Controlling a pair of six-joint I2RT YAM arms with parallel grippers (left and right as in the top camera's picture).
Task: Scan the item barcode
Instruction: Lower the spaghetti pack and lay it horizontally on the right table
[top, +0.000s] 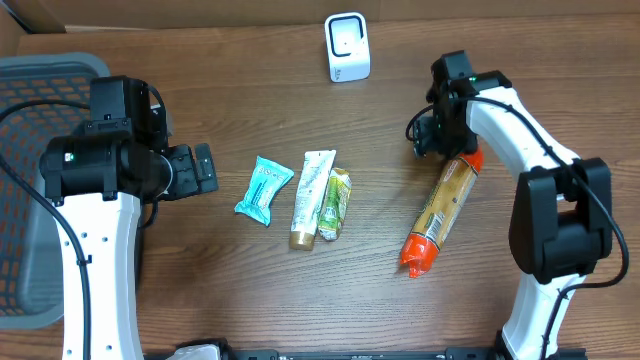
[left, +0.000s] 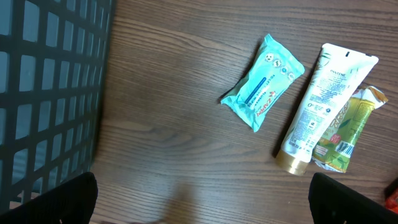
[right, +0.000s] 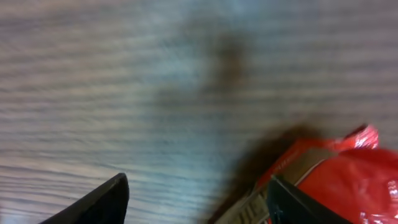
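Right tool (top: 428, 140) at upper end of red-orange packet (top: 440, 212), fingers spread, gripping nothing. Packet lies flat on surface (top: 400, 300), well apart from white scanner (top: 347, 47). Left tool (top: 200, 170) released, empty, near teal pack (top: 264, 189). Judgement: nothing at scanner yet; pick-up, presentation and scan all outstanding.

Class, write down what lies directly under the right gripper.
Bare wooden table shows between the open fingers of the right gripper. The red end of the long packet lies just beside one finger. From overhead, the arm partly covers that end.
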